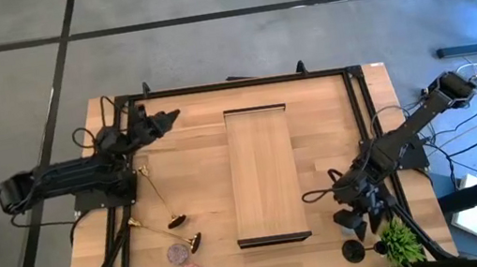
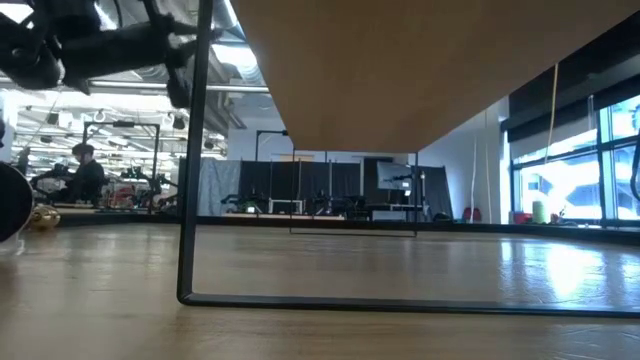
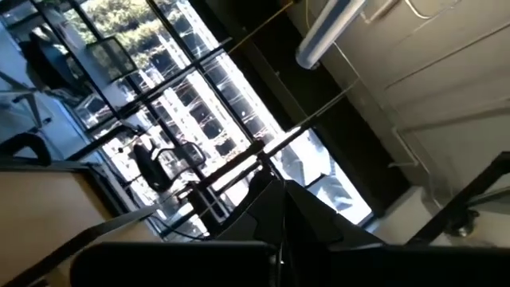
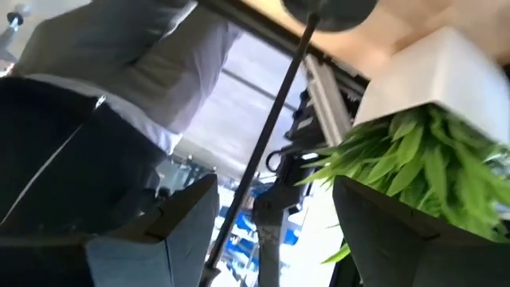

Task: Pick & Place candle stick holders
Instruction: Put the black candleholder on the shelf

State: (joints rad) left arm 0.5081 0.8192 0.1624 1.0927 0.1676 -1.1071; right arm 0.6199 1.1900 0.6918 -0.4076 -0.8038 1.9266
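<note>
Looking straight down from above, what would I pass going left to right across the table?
Left pincer → gold candle holders and speckled round ones → raised wooden shelf → right pincer → green plant.

The left arm lies stretched across the left side of the wooden table, its dark links running from the outer edge inward, wrist turned toward the table's far edge. The left gripper sits near the table's far left corner, its fingers pressed together with nothing between them. The right arm reaches in from beyond the table's right edge, elbow raised outside it, forearm angled down toward the near right corner. The right gripper hangs at that corner, its fingers spread well apart and holding nothing.
</note>
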